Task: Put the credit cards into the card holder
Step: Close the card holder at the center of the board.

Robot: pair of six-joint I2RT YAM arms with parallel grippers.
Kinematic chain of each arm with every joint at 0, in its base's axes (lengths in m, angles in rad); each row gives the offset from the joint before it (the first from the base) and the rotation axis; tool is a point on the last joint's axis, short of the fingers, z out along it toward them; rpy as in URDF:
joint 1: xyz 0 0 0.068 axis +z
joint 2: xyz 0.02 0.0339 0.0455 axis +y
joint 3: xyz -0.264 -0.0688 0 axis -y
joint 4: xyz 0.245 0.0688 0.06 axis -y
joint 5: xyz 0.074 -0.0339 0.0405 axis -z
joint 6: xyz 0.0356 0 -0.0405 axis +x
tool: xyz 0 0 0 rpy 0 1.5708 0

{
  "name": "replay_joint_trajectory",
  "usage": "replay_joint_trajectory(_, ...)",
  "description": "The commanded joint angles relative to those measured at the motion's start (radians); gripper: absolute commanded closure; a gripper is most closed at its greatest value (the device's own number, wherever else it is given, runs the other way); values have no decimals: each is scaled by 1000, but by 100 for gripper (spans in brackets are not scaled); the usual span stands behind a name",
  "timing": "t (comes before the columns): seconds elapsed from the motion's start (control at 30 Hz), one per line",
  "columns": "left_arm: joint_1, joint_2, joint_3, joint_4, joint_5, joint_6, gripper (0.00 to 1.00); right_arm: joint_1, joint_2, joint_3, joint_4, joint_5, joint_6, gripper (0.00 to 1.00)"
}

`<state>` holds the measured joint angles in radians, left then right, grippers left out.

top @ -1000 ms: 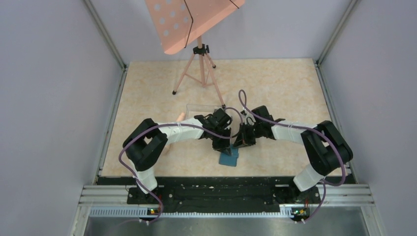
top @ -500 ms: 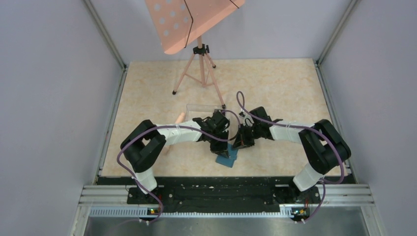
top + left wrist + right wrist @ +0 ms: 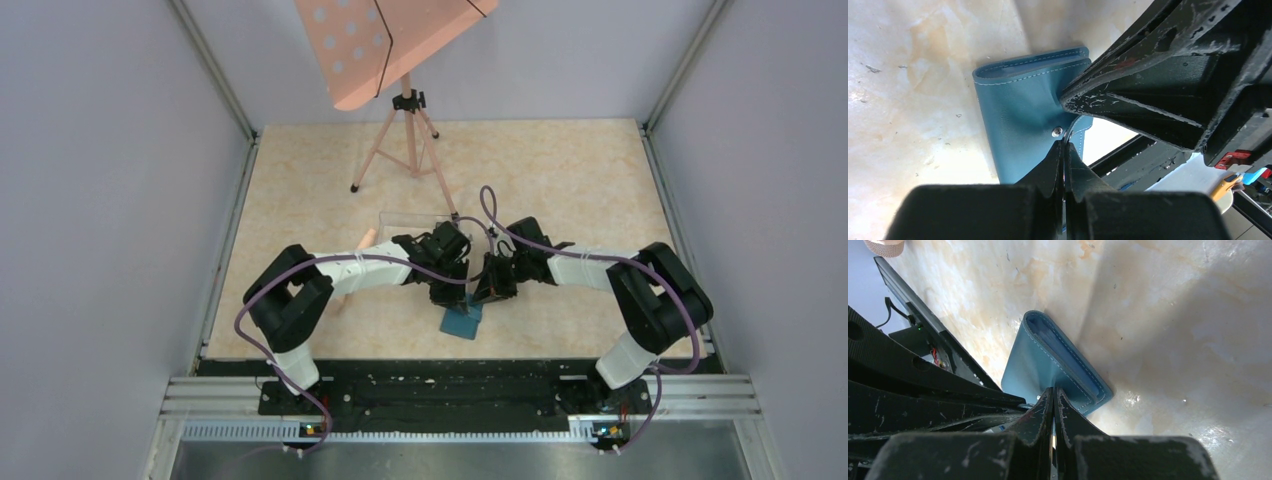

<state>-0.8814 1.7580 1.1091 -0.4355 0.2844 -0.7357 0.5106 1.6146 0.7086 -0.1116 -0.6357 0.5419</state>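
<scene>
The card holder (image 3: 463, 322) lies folded on the table (image 3: 560, 170), near its near edge and about midway between my two arms. From the wrist views its two halves lie together, fold edge facing left. The small light stud (image 3: 1057, 131) on its cover is bare, so I judge the snap tab is off it, though I cannot say for sure.

My left gripper (image 3: 1063, 145) has its fingers pressed together, tips right at the stud; whether the tab is pinched between them I cannot tell. My right gripper (image 3: 1053, 390) is likewise closed, its tip pushing into the cover and dimpling the leather.

I see no credit cards in any view. A clear box (image 3: 405, 218) sits just beyond the left arm, mostly hidden by it, and a pink stand (image 3: 400, 50) stands at the far side.

By my reckoning I am at the opening stage: the holder is not spread, no card is in hand, and every insertion is left to do
</scene>
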Motion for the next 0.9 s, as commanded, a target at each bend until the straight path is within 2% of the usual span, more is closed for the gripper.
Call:
replay_joint_trajectory(0.0, 1, -14, 30, -21, -27, 15, 100, 16, 13, 15, 11, 20, -25, 100)
replay_joint_trajectory(0.43, 1, 49, 25, -14, -3, 20, 100, 16, -6, 21, -8, 22, -33, 100)
replay_joint_trajectory(0.87, 1, 57, 30, -61, -57, 30, 100, 25, -129, -44, 35, -25, -32, 100)
